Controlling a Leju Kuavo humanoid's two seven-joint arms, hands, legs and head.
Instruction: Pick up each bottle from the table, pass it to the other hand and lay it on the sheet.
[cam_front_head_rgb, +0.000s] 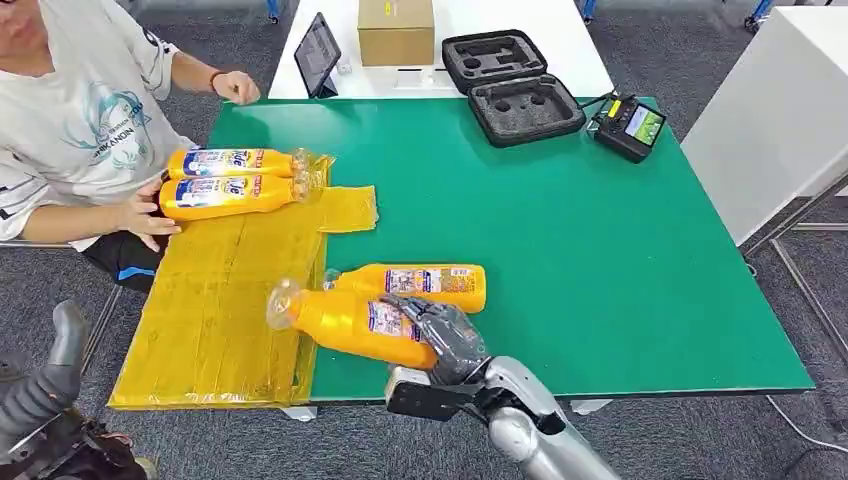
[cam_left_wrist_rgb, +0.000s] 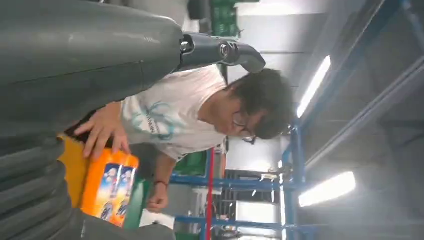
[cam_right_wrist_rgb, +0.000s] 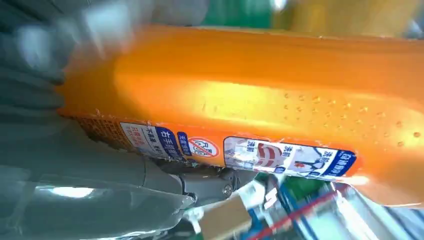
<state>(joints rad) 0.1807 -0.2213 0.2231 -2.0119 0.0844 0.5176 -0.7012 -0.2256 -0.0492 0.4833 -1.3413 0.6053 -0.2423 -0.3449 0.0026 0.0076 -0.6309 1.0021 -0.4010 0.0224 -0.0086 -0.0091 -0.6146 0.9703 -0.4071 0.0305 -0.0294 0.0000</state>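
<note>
My right hand (cam_front_head_rgb: 440, 335) grips an orange bottle (cam_front_head_rgb: 345, 320) by its base end, lifted near the table's front edge with its clear cap over the edge of the yellow sheet (cam_front_head_rgb: 230, 300). Up close, the held bottle (cam_right_wrist_rgb: 250, 100) lies across the right hand's fingers (cam_right_wrist_rgb: 150, 180). A second orange bottle (cam_front_head_rgb: 420, 283) lies on the green table (cam_front_head_rgb: 600, 250) just behind it. Two more bottles (cam_front_head_rgb: 230, 162) (cam_front_head_rgb: 225, 195) lie on the sheet's far end, with a person's hand (cam_front_head_rgb: 150, 215) on the nearer one. My left hand (cam_front_head_rgb: 50, 380) is held up high beside the table's front left, holding nothing, fingers (cam_left_wrist_rgb: 90, 45) apart.
A seated person (cam_left_wrist_rgb: 200, 110) leans in at the table's far left. At the back stand a tablet (cam_front_head_rgb: 317, 52), a cardboard box (cam_front_head_rgb: 396, 30), an open black foam case (cam_front_head_rgb: 512, 85) and a handheld controller (cam_front_head_rgb: 628, 125). A white table (cam_front_head_rgb: 780, 110) stands to the right.
</note>
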